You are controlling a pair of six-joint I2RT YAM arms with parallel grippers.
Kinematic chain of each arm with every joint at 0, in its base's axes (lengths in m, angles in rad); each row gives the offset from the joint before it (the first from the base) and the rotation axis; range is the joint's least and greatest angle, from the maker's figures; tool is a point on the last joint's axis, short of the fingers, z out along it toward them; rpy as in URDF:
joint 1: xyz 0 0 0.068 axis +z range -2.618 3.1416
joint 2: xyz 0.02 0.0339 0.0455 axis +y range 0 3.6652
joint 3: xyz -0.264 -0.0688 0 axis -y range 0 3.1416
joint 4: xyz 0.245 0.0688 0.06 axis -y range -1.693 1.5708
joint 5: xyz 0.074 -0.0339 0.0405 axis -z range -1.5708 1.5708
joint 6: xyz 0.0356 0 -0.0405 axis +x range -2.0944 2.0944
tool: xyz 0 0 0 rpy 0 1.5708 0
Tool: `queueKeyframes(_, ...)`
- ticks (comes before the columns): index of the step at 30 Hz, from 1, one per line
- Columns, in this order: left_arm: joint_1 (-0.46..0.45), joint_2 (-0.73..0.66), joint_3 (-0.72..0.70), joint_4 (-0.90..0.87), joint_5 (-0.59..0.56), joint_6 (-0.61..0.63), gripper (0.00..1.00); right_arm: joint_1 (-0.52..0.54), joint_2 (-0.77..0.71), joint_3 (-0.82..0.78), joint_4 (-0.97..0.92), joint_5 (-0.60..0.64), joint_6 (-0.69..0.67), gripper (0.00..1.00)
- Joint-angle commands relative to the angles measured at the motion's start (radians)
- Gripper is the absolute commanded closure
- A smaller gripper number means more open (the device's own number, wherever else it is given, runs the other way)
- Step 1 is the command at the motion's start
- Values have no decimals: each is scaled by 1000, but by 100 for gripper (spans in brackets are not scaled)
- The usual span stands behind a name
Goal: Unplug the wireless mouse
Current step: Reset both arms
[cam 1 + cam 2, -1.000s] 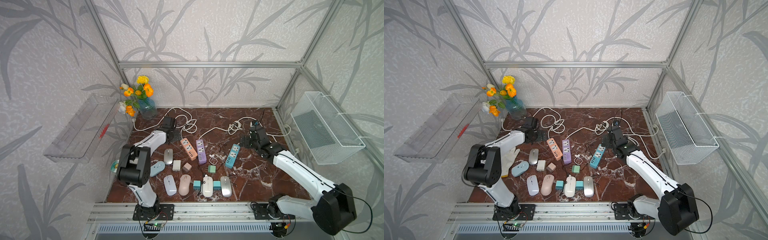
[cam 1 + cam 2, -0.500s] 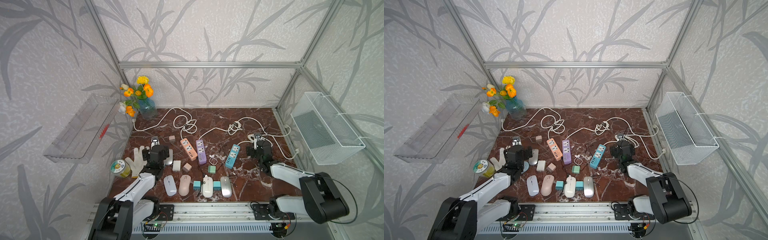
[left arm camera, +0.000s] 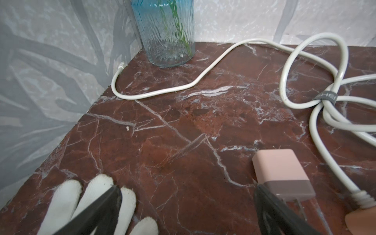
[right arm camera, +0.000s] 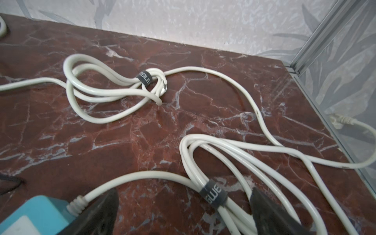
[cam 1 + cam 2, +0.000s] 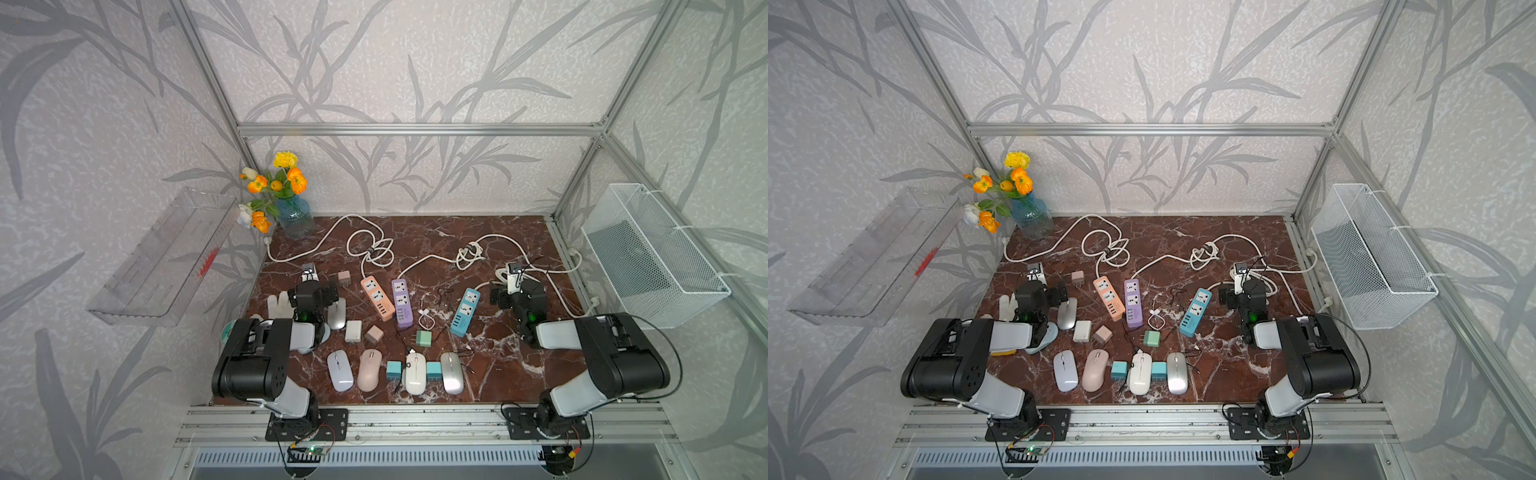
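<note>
Left gripper (image 3: 187, 188) and right gripper (image 4: 184, 193) hang wide open, empty, poised to start; the white mouse (image 5: 415, 374), seemingly cabled, lies untouched.

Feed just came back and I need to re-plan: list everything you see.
power strips: 3, orange, purple, blue, table centre
cords: white, looped toward the back
mice: 6; lilac, pink, white, silver in front row; silver and pale blue by left arm
adapters: 6; two teal flanking white mouse; green, white, two pink mid-table
vase: 1, blue glass with flowers, back left corner
glove: 1, white, left edge
tray: 1, clear, left wall
basket: 1, white wire, right wall
left pincer: open, by glove fingertips
right pincer: open, over bundled cord
</note>
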Motion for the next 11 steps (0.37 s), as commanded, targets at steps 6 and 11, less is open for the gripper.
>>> queueKeyframes(6, 8, -15, 29, -22, 32, -14, 0, -4, -23, 31, -32, -19, 6, 1)
queueKeyframes(11, 8, -17, 18, -7, 42, -5, 0, -4, -28, 34, -44, -20, 4, 1)
